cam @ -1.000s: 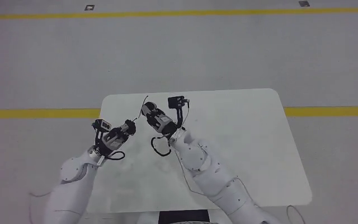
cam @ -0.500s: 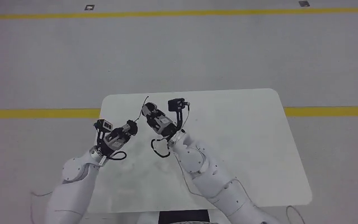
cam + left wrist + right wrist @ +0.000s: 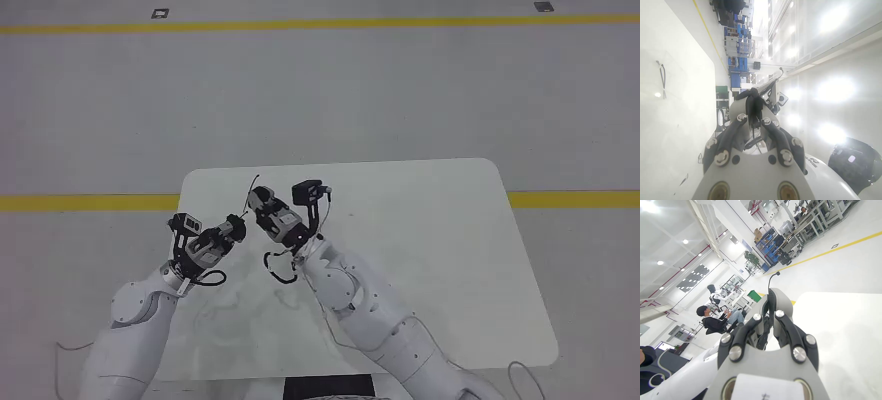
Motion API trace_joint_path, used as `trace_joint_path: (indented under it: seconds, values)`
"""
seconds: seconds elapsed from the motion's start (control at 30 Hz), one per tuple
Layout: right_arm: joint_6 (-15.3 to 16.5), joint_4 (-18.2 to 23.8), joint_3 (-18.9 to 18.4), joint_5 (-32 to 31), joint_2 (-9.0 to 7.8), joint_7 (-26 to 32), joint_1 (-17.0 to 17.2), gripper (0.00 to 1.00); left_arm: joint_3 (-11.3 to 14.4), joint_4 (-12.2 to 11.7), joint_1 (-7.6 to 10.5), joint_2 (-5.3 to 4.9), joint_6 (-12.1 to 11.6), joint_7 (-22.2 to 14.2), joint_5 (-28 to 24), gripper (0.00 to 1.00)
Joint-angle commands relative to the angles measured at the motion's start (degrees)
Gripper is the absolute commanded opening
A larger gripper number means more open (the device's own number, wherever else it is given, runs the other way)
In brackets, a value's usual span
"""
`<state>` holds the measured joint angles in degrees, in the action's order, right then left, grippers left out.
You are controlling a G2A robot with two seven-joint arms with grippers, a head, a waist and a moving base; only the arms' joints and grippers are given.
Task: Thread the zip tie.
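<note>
Because the zip tie [image 3: 769, 283] is held in the air between two grippers, above the far left part of the table [image 3: 430, 250], the main risk is bad alignment. The right gripper [image 3: 770, 294] has its fingers [image 3: 782, 303] pressed together on the tie, and only a short curved end with the small head comes out past the tips. The left gripper [image 3: 753, 98], just beside it on the near left, has its fingers [image 3: 738, 108] closed too, on a dark piece that I take for the other part of the same tie. I cannot see that part plainly.

If the tail meets the head at a wrong angle, I think it will slide past the slot instead of entering. The strip is thin and bends easily, so a push from far behind its tip may buckle it. A pinch too close to the head could cover the slot. If one grip loosens, the tie can turn or fall on the table.

I count one zip tie in the grippers, two grippers and one table. One dark loop [image 3: 662, 79] hangs by the wrist of each gripper. It is the gripper's own cable, not a tie. At the far left of the left wrist view a small dark loop shows against the white surface, and I am not sure whether that is a tie already closed or something else.
</note>
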<state>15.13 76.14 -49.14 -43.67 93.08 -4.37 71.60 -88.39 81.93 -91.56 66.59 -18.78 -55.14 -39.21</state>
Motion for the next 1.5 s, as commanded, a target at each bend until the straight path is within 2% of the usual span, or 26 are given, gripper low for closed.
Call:
trace_joint_path:
  seconds: [0.0,1.47]
  values:
    - [0.0,-0.4,0.2,-0.4,0.05,-0.5,-0.2,0.00,0.0,0.0,0.00,0.00,0.0,0.0,0.0,0.00]
    - [-0.9,-0.8,-0.6,-2.8,-0.26,-1.3,-0.2,0.00,0.0,0.0,0.00,0.00,0.0,0.0,0.0,0.00]
